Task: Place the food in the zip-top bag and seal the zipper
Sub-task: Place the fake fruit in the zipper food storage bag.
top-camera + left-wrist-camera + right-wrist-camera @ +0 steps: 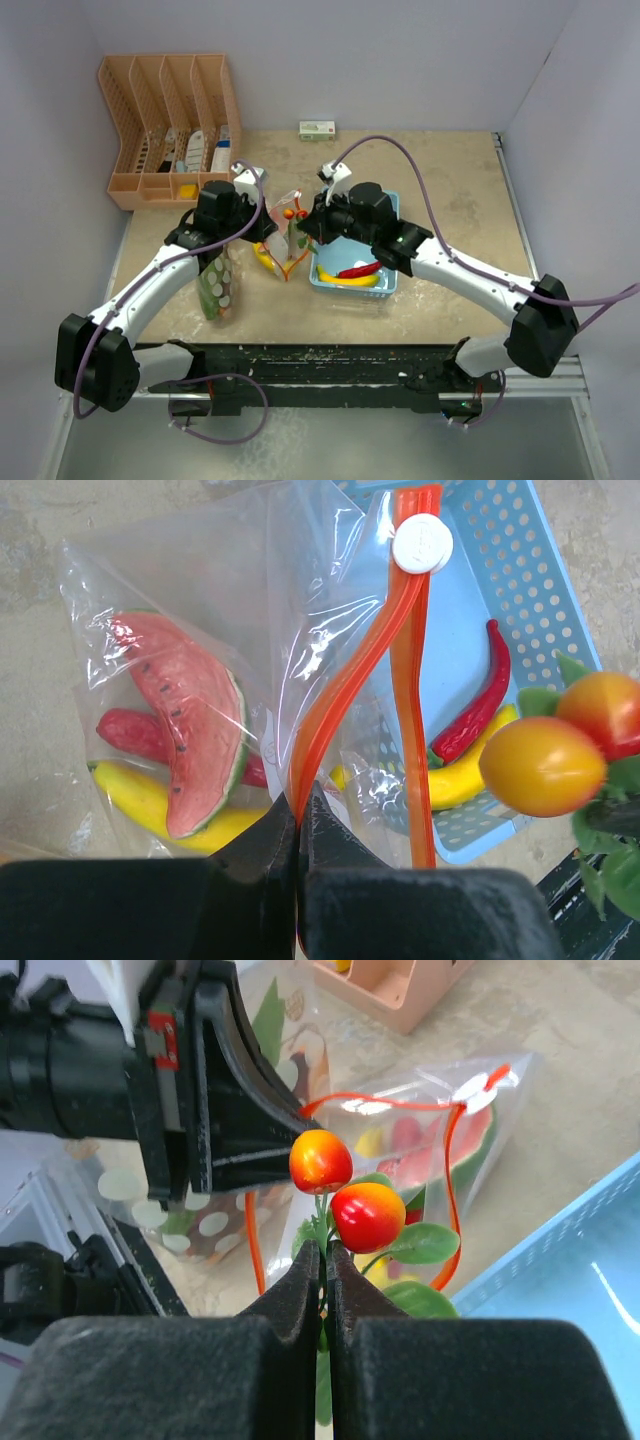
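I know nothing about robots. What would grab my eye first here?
Mid-table, the left pincer pinches the orange zipper rim of a clear bag holding a watermelon slice. Facing it, the right pincer grips a sprig of two orange-red fruits by the stem. Beside the bag, a blue basket holds a red chilli.

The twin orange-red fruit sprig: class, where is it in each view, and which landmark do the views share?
Top external: fruit sprig at centre, just left of the basket.
Left wrist: right edge, overlapping the basket's side in the picture.
Right wrist: centre, just above the right gripper's shut jaws.
Shared landmark: the zip-top bag with the orange zipper.
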{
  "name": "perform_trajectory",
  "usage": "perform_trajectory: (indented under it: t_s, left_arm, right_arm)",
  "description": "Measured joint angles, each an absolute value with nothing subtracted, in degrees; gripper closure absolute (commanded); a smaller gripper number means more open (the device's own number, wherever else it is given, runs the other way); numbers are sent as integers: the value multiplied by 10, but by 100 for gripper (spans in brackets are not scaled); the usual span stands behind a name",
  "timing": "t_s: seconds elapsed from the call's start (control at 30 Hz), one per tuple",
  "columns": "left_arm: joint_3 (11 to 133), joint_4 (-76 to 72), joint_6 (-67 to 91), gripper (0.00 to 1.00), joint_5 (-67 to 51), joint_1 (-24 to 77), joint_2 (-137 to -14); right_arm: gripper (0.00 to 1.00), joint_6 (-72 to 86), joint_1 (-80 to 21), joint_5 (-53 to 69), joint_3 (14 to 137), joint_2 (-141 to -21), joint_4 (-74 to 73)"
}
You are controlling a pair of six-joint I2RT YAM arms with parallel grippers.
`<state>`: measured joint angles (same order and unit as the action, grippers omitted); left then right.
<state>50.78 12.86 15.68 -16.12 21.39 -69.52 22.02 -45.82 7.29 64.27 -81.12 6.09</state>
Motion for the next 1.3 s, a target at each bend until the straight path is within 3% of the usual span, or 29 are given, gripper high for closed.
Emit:
perform_trajectory:
  t_s: [0.4, 0.53, 0.6, 0.8, 1.0, 1.3]
  left_arm:
    - [508, 129, 157, 100, -164, 214, -695]
    - [508, 129, 157, 100, -167, 214, -695]
    - [508, 129, 157, 100, -170, 214, -695]
    - [508, 129, 157, 100, -174, 214, -695]
    - [508, 129, 157, 100, -176, 214, -695]
    - [508, 129, 157, 100, -179, 214, -695]
  right_arm:
    - [98, 256, -459, 105, 602, -861, 140]
    - [55, 269, -460, 104, 630, -921, 144]
    - [42, 271, -460, 100, 634, -938, 144]
    - [36, 272, -463, 81, 634, -923, 131]
    - [27, 269, -466, 33, 633, -825, 77]
    - [11, 296, -467, -106, 647, -809, -162]
